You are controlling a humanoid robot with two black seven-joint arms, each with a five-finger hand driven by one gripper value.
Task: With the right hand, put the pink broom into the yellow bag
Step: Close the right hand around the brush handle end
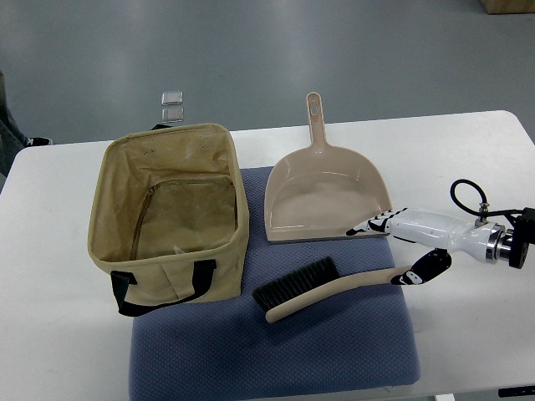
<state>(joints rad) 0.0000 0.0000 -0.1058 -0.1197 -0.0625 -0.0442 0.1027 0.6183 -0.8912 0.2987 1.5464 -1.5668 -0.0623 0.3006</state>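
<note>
Bag [171,225] comes first at the left: a tan-yellow fabric tote standing upright on the white counter [468,167], mouth wide open, its near right corner resting on the edge of a blue mat [276,351]. Nothing can be made out inside it except the lining. Black handles hang down its front wall.

Just right of it, on the far part of the mat, lies a beige-pink dustpan [326,196], handle pointing away from the robot. Nearer the robot lies the broom [322,288], a small hand brush of the same pinkish colour, flat on the mat with its dark bristles toward the bag and its handle running rightward.

At the handle's end is the right hand [401,251], its arm entering from the right edge. The fingers are spread: one reaches over toward the dustpan's near corner, another sits just at the handle's tip. It grips nothing yet. The left arm does not show.

By my reading, this is the reach-and-grasp step. Next, the hand should settle lower over the handle, close around it, then lift and carry the broom left, clear of the bag's rim, before releasing it inside.
</note>
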